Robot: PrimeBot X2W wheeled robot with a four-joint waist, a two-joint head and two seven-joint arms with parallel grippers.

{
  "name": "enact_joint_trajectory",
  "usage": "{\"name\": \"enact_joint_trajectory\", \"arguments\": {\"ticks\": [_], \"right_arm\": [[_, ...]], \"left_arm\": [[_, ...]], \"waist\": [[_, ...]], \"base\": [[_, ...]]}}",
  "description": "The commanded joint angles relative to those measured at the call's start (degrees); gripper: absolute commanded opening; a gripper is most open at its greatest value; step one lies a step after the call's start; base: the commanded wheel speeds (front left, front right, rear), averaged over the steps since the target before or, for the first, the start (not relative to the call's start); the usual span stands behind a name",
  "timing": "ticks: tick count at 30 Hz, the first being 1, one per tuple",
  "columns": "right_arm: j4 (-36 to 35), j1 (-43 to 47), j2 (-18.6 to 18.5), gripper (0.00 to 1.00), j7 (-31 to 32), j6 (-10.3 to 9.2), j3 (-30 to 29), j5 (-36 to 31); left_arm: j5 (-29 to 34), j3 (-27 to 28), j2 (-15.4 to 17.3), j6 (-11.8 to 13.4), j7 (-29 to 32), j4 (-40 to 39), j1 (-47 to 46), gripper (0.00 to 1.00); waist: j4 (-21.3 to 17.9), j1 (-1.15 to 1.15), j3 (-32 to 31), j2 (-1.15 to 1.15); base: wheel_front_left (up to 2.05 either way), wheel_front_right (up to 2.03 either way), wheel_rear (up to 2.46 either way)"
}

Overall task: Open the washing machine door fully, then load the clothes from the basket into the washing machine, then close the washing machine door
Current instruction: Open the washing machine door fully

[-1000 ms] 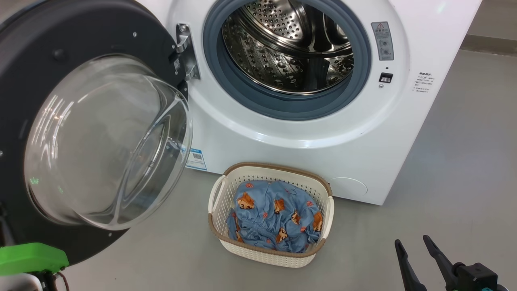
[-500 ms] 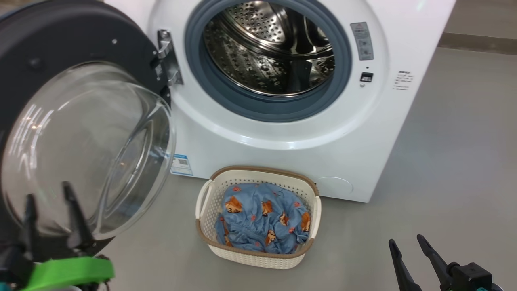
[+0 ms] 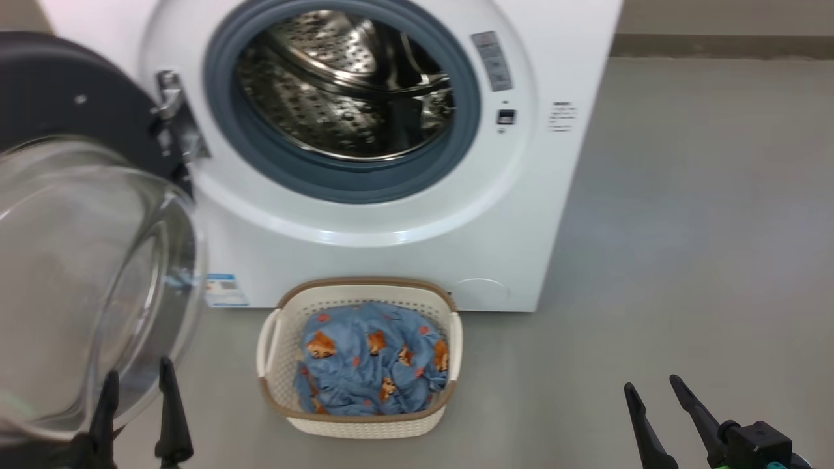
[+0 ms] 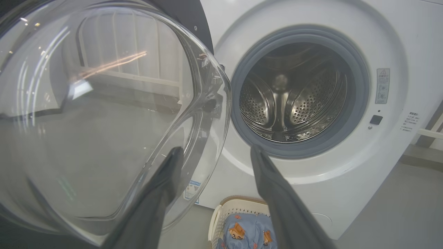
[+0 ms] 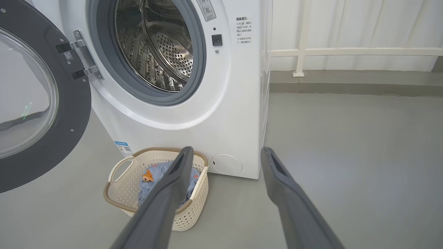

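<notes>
The white washing machine faces me with its steel drum exposed. Its door, black-rimmed with a bulging glass bowl, hangs swung out to the left. On the floor in front stands the cream basket holding the blue printed clothes. My left gripper is open at the lower left, just before the door glass, nothing between its fingers. My right gripper is open at the lower right, well to the right of the basket, over bare floor.
Grey floor spreads to the right of the machine. A white railing and curtain line the wall behind a low step. A blue label sticker sits on the machine's lower left front.
The head camera has turned, shifting the whole scene leftward. My left gripper has come up into view at the lower left with its fingers apart; the green wrist part has dropped out of sight.
</notes>
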Motion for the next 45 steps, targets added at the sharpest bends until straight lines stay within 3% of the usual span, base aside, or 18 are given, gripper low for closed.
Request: {"name": "enact_joint_trajectory", "arguments": {"ticks": [1, 11, 18, 45], "right_arm": [[-1.52, -2.35, -0.5, 1.0, -0.69, 0.1, 1.46, 0.31], [-1.88, -3.05, -0.97, 1.0, -0.69, 0.1, 1.86, 0.44], [-2.02, -2.92, -1.1, 1.0, -0.69, 0.1, 1.52, 0.46], [-2.11, -2.82, -0.87, 1.0, -0.69, 0.1, 0.29, 0.14]], "left_arm": [[0.4, 2.53, 0.72, -0.34, -0.36, -0.66, -0.47, 1.0], [0.41, 5.02, 0.23, -1.59, -0.36, 1.13, 3.28, 1.0], [0.02, 5.31, 0.05, -1.48, -0.36, 1.62, 4.72, 1.0], [-0.33, 3.9, 0.01, 0.84, -0.36, 2.3, 6.24, 1.0]], "waist": [[-3.71, 0.0, 0.16, 0.0], [-9.0, 0.0, 0.82, 0.0], [-10.57, 0.0, 0.58, 0.0], [-8.68, 0.0, -0.09, 0.0]], "base": [[0.0, 0.0, 0.0], [0.0, 0.0, 0.0], [0.0, 0.0, 0.0], [0.0, 0.0, 0.0]]}}
